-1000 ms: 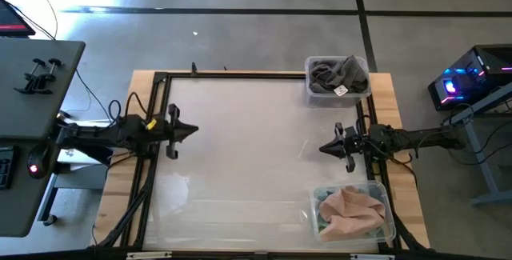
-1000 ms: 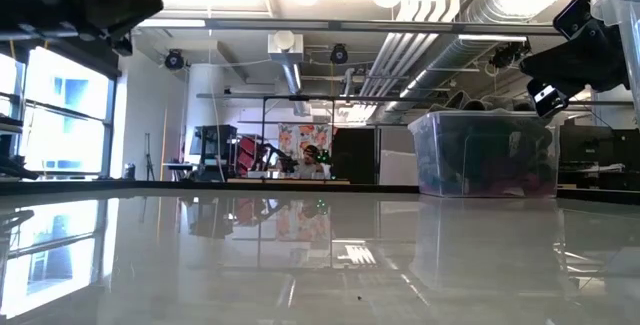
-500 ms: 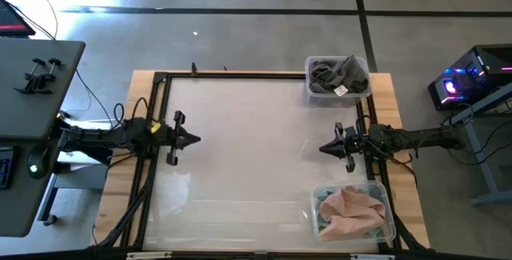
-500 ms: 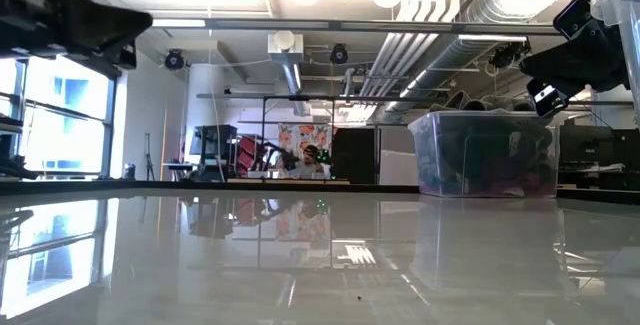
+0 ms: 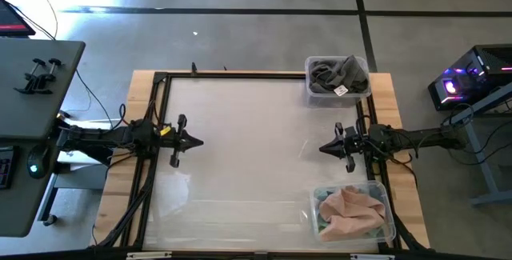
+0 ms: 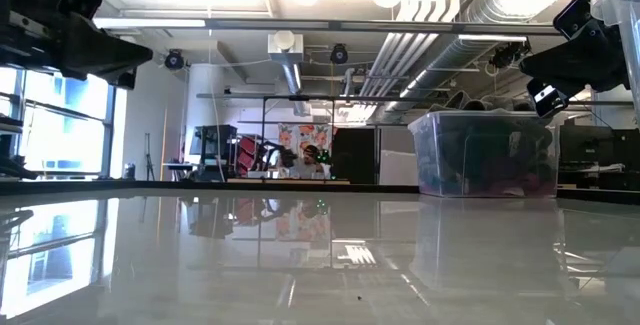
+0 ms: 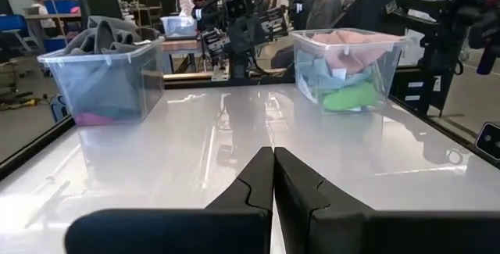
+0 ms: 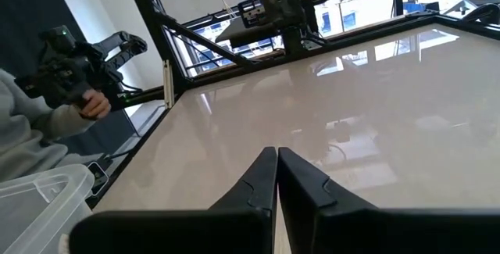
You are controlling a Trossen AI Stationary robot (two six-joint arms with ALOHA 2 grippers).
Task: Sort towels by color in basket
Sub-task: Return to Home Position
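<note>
Two filled bins: grey towels (image 5: 338, 73) in far bin (image 5: 320, 98), peach towels (image 5: 352, 210) in near bin (image 5: 391, 212); left gripper (image 5: 196, 142) and right gripper (image 5: 322, 149) hang closed, empty; sorting looks done, arms need only park.

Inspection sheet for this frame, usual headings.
Surface: glossy white tabletop, bare between the bins.
Job's things: dark grey towels in far bin; peach-pink towel tops near bin, green towel beneath.
Clutter: nothing seen.
Grippers: left gripper and right gripper hover, jaws shut, holding nothing.
Cables: black bundle along table's left edge.
Surroundings: person beside the table; lit device.
</note>
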